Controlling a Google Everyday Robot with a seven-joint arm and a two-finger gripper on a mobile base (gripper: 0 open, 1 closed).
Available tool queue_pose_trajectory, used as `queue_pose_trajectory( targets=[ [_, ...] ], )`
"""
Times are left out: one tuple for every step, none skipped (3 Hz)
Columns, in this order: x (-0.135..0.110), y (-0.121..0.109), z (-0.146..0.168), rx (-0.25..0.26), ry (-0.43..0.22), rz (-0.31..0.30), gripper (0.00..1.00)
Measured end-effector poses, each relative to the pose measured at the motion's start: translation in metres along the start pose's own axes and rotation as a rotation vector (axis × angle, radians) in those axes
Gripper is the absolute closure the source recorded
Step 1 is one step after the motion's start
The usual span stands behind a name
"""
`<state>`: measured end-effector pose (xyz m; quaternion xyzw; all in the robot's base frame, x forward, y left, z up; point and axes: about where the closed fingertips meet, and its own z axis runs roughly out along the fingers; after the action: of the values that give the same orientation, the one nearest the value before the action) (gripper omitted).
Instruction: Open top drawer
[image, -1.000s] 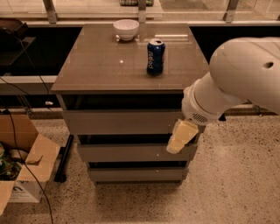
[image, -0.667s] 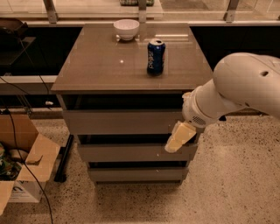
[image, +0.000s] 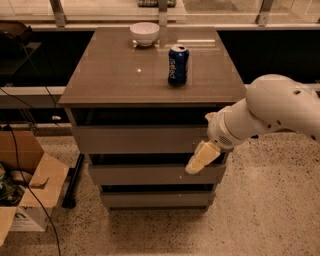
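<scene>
The top drawer (image: 140, 139) is the long grey-brown handleless front just under the cabinet top, with a dark gap above it. It looks pushed in, level with the fronts below. My gripper (image: 200, 159), cream-coloured, hangs in front of the cabinet's right end. It points down and left, and its tip lies over the upper edge of the middle drawer (image: 135, 175), just below the top drawer's lower right corner. My white arm (image: 272, 110) reaches in from the right.
A blue soda can (image: 177, 65) and a white bowl (image: 144, 33) stand on the cabinet top (image: 115, 70). The bottom drawer (image: 150, 199) is lowest. An open cardboard box (image: 27, 187) and cables lie on the floor at left. Speckled floor lies at right.
My arm's bulky upper part has sunk lower. The gripper has shifted slightly left and down along the cabinet front. The drawers have not moved.
</scene>
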<state>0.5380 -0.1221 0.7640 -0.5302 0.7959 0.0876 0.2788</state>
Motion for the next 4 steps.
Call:
queue_pose_trajectory(
  targets=[
    [0.005,0.0,0.014,-0.003,0.012,0.041,0.0],
    [0.011,-0.014,0.044,-0.008,0.01,0.069,0.0],
    [0.022,-0.038,0.071,-0.008,-0.019,0.097,0.0],
    [0.034,-0.077,0.097,0.0,-0.041,0.115,0.0]
  ],
)
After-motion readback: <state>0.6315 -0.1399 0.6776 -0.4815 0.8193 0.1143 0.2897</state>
